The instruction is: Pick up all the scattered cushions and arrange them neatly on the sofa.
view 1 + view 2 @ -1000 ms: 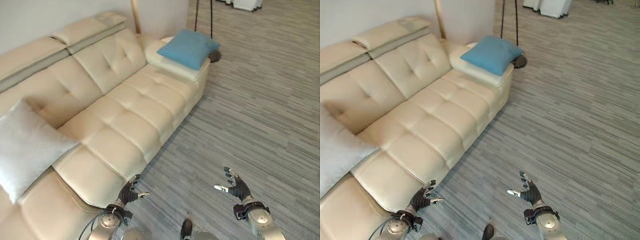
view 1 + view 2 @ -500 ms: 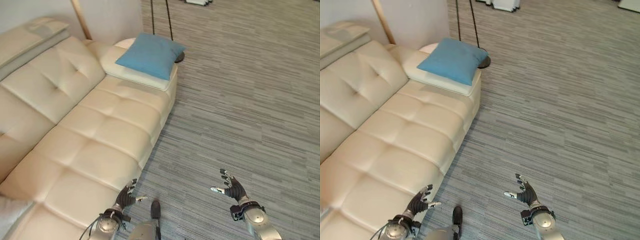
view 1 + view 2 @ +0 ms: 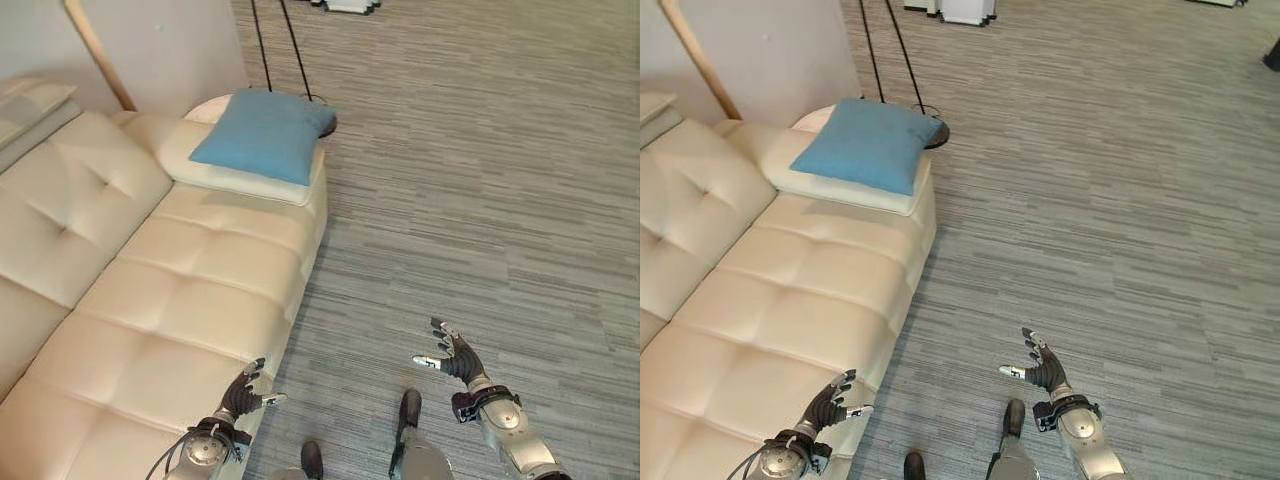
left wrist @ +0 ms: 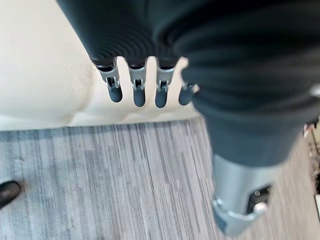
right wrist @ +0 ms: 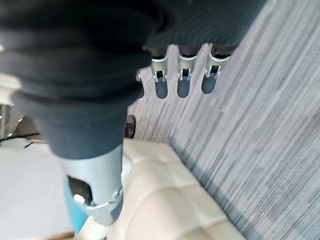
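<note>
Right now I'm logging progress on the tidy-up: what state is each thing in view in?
blue cushion: lying flat on the sofa's armrest
sofa: cream, seat bare
left hand: open, empty, at the sofa's front edge
right hand: open, empty, over the floor
floor: grey striped carpet, no cushion on it

A home-style living room: cream tufted leather sofa (image 3: 150, 300), blue cushion (image 3: 258, 135), grey striped carpet (image 3: 480, 180).

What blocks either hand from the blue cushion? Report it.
Nothing visible does. The blue cushion lies on the sofa's far armrest. The left hand, open, hangs by the seat's front edge, and the right hand, open, over the floor. Only bare seat and floor lie between.
</note>
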Controlling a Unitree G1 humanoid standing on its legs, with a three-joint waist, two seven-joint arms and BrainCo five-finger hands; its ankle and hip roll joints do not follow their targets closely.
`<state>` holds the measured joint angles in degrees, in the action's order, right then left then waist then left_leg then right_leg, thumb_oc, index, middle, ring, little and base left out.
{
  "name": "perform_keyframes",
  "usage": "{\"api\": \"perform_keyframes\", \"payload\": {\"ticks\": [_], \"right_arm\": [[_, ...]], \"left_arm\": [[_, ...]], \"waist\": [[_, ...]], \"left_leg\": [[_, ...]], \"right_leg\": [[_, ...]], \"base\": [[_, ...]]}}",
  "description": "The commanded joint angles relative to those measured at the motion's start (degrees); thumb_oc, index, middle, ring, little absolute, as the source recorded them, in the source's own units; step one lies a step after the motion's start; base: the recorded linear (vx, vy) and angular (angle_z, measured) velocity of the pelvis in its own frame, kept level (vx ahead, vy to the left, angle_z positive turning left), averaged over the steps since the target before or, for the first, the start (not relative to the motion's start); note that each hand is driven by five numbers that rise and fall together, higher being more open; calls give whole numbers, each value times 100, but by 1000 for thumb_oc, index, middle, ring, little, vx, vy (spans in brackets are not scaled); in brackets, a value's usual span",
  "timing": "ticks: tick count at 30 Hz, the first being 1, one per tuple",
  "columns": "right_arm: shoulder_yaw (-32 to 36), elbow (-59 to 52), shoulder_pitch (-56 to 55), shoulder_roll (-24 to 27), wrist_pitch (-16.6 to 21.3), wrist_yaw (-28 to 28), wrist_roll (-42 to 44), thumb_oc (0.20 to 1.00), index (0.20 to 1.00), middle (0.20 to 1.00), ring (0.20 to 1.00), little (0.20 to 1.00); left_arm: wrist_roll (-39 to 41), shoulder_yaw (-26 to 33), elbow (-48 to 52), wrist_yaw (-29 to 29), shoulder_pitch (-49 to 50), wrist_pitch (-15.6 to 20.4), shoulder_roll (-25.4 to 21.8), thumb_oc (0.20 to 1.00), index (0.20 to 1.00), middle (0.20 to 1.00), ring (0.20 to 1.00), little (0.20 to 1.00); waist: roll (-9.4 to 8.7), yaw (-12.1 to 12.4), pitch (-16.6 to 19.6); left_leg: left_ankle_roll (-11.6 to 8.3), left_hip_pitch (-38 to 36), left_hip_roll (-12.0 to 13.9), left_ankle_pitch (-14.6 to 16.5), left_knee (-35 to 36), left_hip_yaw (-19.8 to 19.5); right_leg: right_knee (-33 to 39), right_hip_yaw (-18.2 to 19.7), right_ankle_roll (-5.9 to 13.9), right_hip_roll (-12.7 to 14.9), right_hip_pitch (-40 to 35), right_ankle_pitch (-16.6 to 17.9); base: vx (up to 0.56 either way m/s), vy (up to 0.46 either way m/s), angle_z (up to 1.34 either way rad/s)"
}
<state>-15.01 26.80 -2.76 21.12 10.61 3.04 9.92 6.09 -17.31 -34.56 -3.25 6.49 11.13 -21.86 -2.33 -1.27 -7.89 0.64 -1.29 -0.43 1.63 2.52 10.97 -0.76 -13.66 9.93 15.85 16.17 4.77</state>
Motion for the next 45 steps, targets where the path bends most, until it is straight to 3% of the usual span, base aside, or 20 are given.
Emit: {"api": "perform_keyframes", "payload": {"ticks": [1,3,4,7,13,15,17,21,22,23,24,26,27,31,33,37,38,41,43,45], "right_arm": [[186,-265,174,139,165,3,-51,1000,1000,1000,1000,1000],[204,-241,157,272,210,9,1,1000,1000,1000,1000,1000],[223,-288,148,358,244,15,70,1000,1000,1000,1000,1000],[244,-346,69,434,220,36,169,1000,1000,1000,1000,1000],[314,-323,-86,438,185,67,175,1000,1000,1000,1000,1000],[310,-286,-114,437,191,118,151,1000,1000,1000,1000,1000],[301,-253,-94,406,188,144,152,1000,1000,1000,1000,1000],[267,-332,-141,352,162,53,45,1000,1000,1000,1000,1000],[214,-290,-95,269,167,11,25,1000,1000,1000,1000,1000],[215,-290,-94,269,167,11,25,1000,1000,1000,1000,1000],[107,-339,-7,135,149,-77,-10,1000,1000,1000,1000,1000],[39,-415,55,106,140,-96,-44,1000,1000,1000,1000,1000],[25,-458,68,111,144,-85,-67,1000,1000,1000,1000,1000],[29,-498,71,163,119,-71,-89,1000,1000,1000,1000,1000],[51,-456,67,184,94,-38,-74,1000,1000,1000,1000,1000],[58,-380,-27,196,54,-79,-168,1000,1000,1000,1000,1000],[104,-379,-103,205,62,-92,-154,1000,1000,1000,1000,1000],[170,-319,-170,303,139,-93,-109,1000,1000,1000,1000,1000],[197,-394,-256,390,172,-110,-44,1000,1000,1000,1000,1000],[251,-411,-382,462,154,-86,-29,1000,1000,1000,1000,1000]], "left_arm": [[-36,169,244,-26,-202,237,8,1000,1000,1000,1000,1000],[127,84,149,-37,-247,258,176,1000,1000,1000,1000,1000],[157,-10,82,-33,-340,258,217,1000,1000,1000,1000,1000],[180,-119,74,-56,-477,251,234,1000,1000,1000,1000,1000],[147,-185,83,-57,-515,222,239,1000,1000,1000,1000,1000],[91,-142,116,-72,-427,171,228,1000,1000,1000,1000,1000],[88,-127,81,-84,-402,134,230,1000,1000,1000,1000,1000],[98,62,60,-72,-251,116,186,1000,1000,1000,1000,1000],[129,108,42,-84,-248,129,163,1000,1000,1000,1000,1000],[130,108,42,-84,-249,129,163,1000,1000,1000,1000,1000],[154,134,75,-85,-282,141,65,1000,1000,1000,1000,1000],[155,154,59,-137,-307,178,23,1000,1000,1000,1000,1000],[172,173,107,-154,-288,187,3,1000,1000,1000,1000,1000],[238,227,81,-135,-230,188,34,1000,1000,1000,1000,1000],[236,269,-31,-156,-230,174,143,1000,1000,1000,1000,1000],[176,324,-339,-234,-289,218,282,1000,1000,1000,1000,1000],[191,350,-401,-236,-258,239,315,1000,1000,1000,1000,1000],[419,367,-633,-239,-267,261,437,1000,1000,1000,1000,1000],[555,483,-713,-246,-213,253,450,1000,1000,1000,1000,1000],[758,708,-937,-286,-220,253,461,1000,1000,1000,1000,1000]], "waist": [[76,19,-168],[212,-70,-89],[208,-96,-138],[136,-67,-250],[43,62,-259],[121,198,-219],[98,266,-216],[51,377,-21],[-53,438,83],[-45,448,93],[-128,464,107],[0,352,-8],[51,321,-56],[173,184,-159],[179,22,-212],[178,-184,-187],[180,-203,-184],[179,-156,-151],[128,-140,-117],[0,25,-135]], "left_leg": [[-207,-224,158,770,-655,-182],[-429,-244,406,732,-1206,-297],[-560,258,577,332,-2273,-333],[-649,751,832,-111,-3321,-217],[-461,1416,592,132,-2474,-38],[-499,1616,566,-412,-1247,-168],[-549,1791,579,-629,-710,-245],[-478,1905,633,-853,-736,-74],[-360,1802,523,-691,-845,73],[-358,1813,535,-702,-837,78],[-78,1441,315,-388,-844,247],[129,887,161,-127,-690,183],[156,711,128,-43,-616,159],[148,325,45,199,-579,-6],[101,35,-96,453,-622,-303],[-46,-496,-215,958,-784,-824],[-98,-581,-198,954,-889,-946],[-451,-251,84,341,-2005,-882],[-572,106,430,-186,-2709,-531],[-506,707,620,-105,-2788,-54]], "right_leg": [[-240,79,126,-222,-298,28],[-436,94,-44,-385,-459,-104],[-467,12,-248,-453,-632,-285],[-406,-113,-529,-615,-1057,-594],[-252,-108,-614,-844,-1526,-960],[-245,-74,-606,-1102,-1787,-1208],[-245,-45,-594,-1199,-2006,-1375],[-352,163,-430,-1177,-2528,-1630],[-599,194,-242,-958,-2486,-1442],[-592,204,-243,-968,-2468,-1426],[-1893,333,-5,-613,-1916,-582],[-2663,373,-25,-518,-1222,-105],[-2661,254,-52,-430,-1013,-150],[-1945,84,-164,-487,-574,-494],[-800,406,-95,-669,-250,-361],[-279,947,53,-609,67,-78],[-382,1008,60,-636,-21,-18],[-543,697,-149,-671,-379,-55],[-410,434,-329,-719,-711,-205],[-139,177,-491,-807,-1266,-513]], "base": [[218,-179,31],[377,-397,37],[283,-399,57],[240,-301,38],[258,-105,-1],[482,-24,-3],[406,10,10],[728,220,-16],[431,207,-29],[630,370,-65],[450,288,-54],[548,297,-34],[325,139,26],[363,9,60],[527,-148,39],[572,-235,80],[745,-445,131],[366,-330,114],[259,-292,56],[383,-285,40]]}}
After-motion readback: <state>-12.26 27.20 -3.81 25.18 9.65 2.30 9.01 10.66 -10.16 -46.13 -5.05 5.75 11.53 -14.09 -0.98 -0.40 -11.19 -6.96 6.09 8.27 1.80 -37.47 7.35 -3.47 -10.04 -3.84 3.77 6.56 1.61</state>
